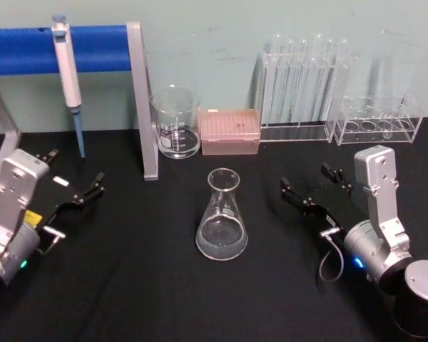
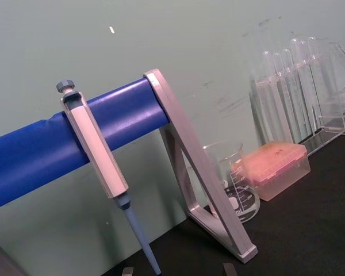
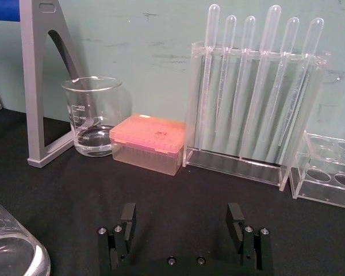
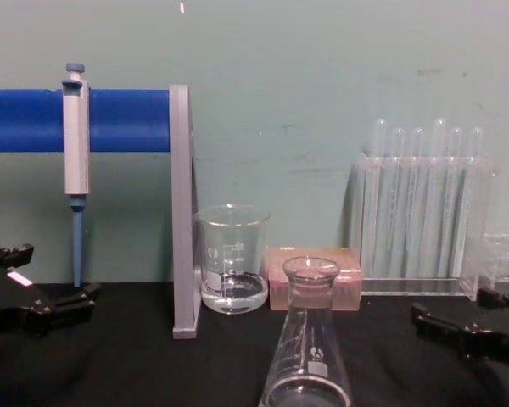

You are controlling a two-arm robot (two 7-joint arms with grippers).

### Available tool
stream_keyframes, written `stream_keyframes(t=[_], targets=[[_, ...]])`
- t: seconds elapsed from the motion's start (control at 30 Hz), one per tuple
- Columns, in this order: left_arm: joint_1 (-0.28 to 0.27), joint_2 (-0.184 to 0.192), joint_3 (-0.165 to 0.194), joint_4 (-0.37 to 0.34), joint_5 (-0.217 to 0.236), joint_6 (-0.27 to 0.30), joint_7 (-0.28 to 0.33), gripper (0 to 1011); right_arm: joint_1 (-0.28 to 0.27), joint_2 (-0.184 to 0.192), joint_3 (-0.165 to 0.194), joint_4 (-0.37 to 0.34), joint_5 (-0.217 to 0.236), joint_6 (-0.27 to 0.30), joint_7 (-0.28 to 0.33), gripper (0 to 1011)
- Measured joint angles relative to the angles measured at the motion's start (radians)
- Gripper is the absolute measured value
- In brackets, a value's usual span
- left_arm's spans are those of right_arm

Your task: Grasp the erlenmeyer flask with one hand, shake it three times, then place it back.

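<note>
The clear glass conical erlenmeyer flask (image 1: 222, 214) stands upright on the black table (image 1: 150, 285), in front of the straight-sided glass beaker (image 1: 176, 122) and the pink plastic tip box (image 1: 230, 131), touched by neither arm. To the flask's right the black angular right gripper (image 1: 308, 187) rests near it with fingers spread apart and empty. To the flask's left, farther off, the black left gripper (image 1: 75, 182) also sits released and empty, below the white-and-blue pipette (image 1: 69, 78) hanging from the blue bar.

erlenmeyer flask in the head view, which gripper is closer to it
Right. The right gripper sits open just to the right of the erlenmeyer flask, apart from it. The left gripper, also open, lies farther off on the flask's left.
</note>
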Motion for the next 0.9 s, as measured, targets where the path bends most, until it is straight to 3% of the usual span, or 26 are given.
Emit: stream_keyframes(t=[0.9], targets=[[0.000, 0.000, 0.000, 0.000, 0.000, 0.000, 0.000, 1001, 0.000, 0.001, -0.001, -0.001, 0.004, -0.001, -0.001, 1002]])
